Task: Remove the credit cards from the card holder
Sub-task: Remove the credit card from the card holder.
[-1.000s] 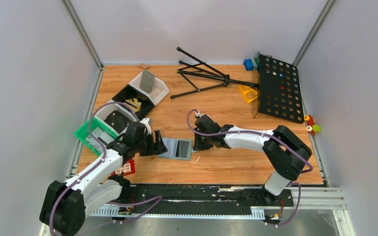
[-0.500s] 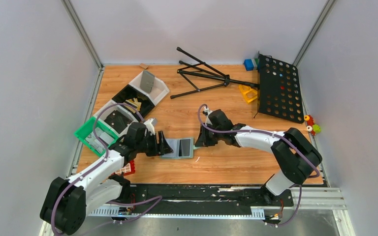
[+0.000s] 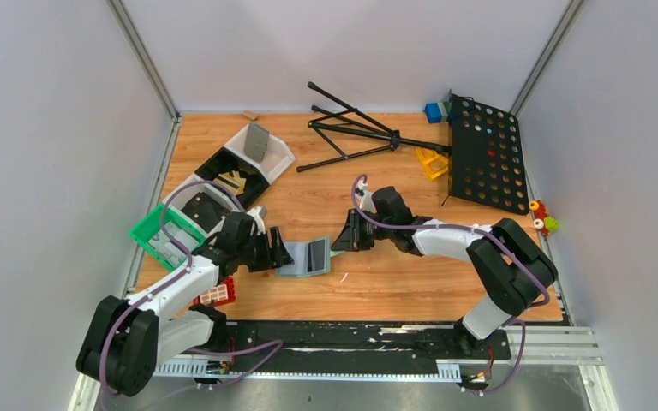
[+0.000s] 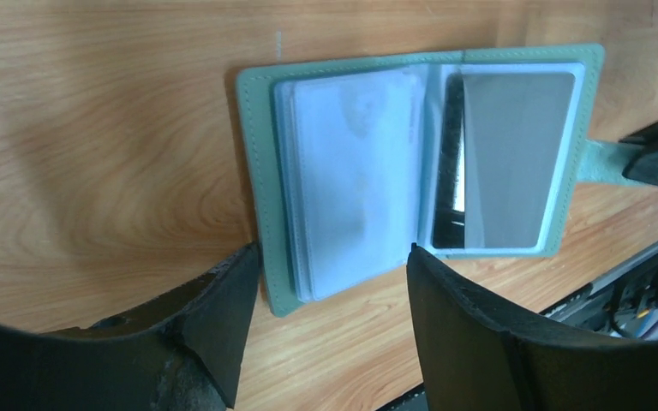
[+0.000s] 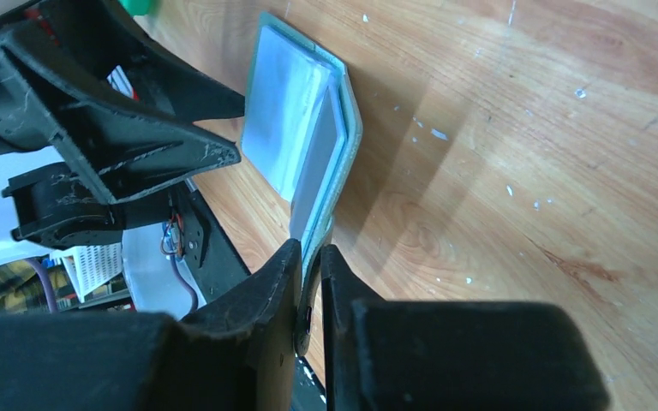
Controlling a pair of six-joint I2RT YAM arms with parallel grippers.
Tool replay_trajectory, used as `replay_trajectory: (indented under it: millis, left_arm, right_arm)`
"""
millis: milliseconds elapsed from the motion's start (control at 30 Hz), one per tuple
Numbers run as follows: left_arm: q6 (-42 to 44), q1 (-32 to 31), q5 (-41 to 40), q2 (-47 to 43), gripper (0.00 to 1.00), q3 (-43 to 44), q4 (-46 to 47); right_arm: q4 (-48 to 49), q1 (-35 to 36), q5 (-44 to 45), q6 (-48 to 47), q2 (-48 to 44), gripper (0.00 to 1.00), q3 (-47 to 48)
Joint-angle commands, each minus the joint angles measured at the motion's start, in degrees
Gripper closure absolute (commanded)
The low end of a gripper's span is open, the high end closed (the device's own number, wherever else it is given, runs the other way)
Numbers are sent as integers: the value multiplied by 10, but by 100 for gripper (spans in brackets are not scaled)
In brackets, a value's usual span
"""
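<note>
Card holder (image 3: 307,257) lies open on the worktop (image 3: 394,291), right fingers (image 5: 261,300) pinching its flap (image 4: 601,159) at 3 o'clock, left fingers (image 4: 214,317) spread wide at 9 o'clock.

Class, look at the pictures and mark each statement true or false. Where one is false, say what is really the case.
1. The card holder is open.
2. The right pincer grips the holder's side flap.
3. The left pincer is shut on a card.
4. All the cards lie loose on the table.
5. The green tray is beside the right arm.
1. True: the card holder is open, with its sleeves showing.
2. True: the right pincer is closed on the side flap.
3. False: the left pincer is open, with one finger on each side of the holder's near edge. It holds nothing.
4. False: the cards sit in the holder's sleeves.
5. False: the green tray is by the left arm, at the table's left edge.
</note>
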Motion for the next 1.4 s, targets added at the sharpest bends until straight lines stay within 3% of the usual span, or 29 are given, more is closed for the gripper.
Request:
replay_trajectory:
  millis: [0,167,500,867,1100,1367]
  left_arm:
    - [8,28,14,31,30,11,20]
    - [15,29,24,67,36,15,18]
    - [29,29,20,85,60,10,9]
    - [35,29,-3,74,61,17,-10]
    - [37,24,-7,79,62,19,-14]
    - [33,17,-10,88,63,18,-9]
  right_arm:
    - [55,-5,-29,17,12,84,-4]
    - [77,-6,-40,31,26,84,-4]
    - [104,-6,-37,61,50,68,-18]
    - [-25,-6,68,1,-5,63,-16]
    - [-20,-5,66,12,14,48,-20]
    - [-6,1,55,25,46,42,-12]
